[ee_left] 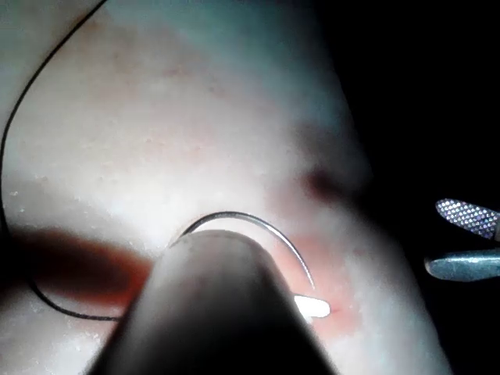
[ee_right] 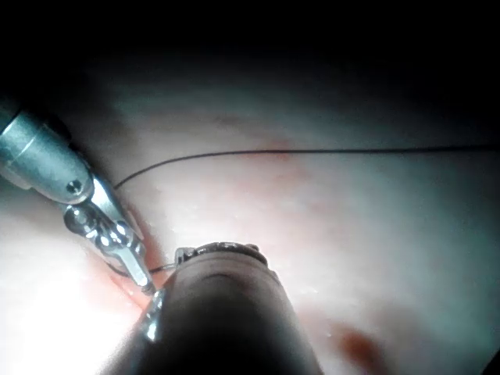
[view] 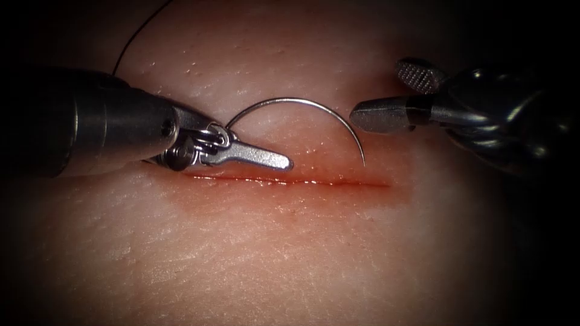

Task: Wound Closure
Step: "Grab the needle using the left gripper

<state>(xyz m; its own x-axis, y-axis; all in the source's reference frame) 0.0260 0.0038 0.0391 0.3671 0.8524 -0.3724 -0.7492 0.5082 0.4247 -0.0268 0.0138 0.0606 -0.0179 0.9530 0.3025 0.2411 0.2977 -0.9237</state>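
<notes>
Surroundings: darkness (view: pixel 544 290) rings the endoscope view on every edge, deepest at the corners.
Light: one bright pool falls in the middle and fades outward into shadow.
Left wrist view: a black area (ee_left: pixel 437 94) lies beyond the lit surface.
Right wrist view: a dark band (ee_right: pixel 250 31) borders the lit area; glare (ee_right: pixel 47 312) whitens one patch.

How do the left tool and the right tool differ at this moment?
The left tool has its jaws shut and grips the needle near its thread end; the right tool has its jaws open and holds nothing. The left tool lies just above the cut; the right tool hangs by the needle's point. Both are metal needle drivers over the tissue.
</notes>
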